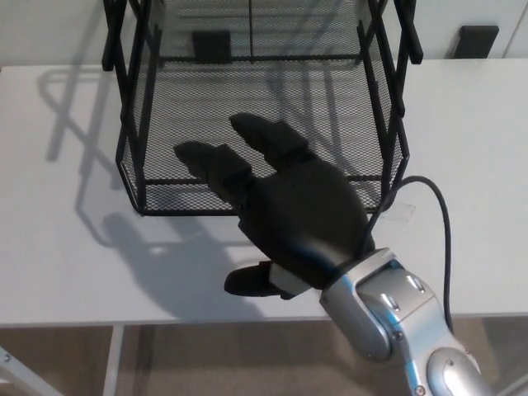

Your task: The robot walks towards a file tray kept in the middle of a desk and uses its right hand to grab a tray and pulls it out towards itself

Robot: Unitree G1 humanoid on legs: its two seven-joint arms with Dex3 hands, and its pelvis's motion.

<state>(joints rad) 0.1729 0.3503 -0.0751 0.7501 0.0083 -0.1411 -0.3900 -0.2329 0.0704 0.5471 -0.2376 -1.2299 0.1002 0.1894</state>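
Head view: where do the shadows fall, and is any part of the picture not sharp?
Head view: the right hand throws a dark shadow on the white desk, to the picture's left of it; the file tray casts fainter frame shadows leftward too; the mesh looks sharp, the silver forearm slightly soft.

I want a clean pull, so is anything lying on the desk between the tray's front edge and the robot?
Nothing visible: only the right hand reaches over the file tray's front rim, and the white desk shows just shadow.
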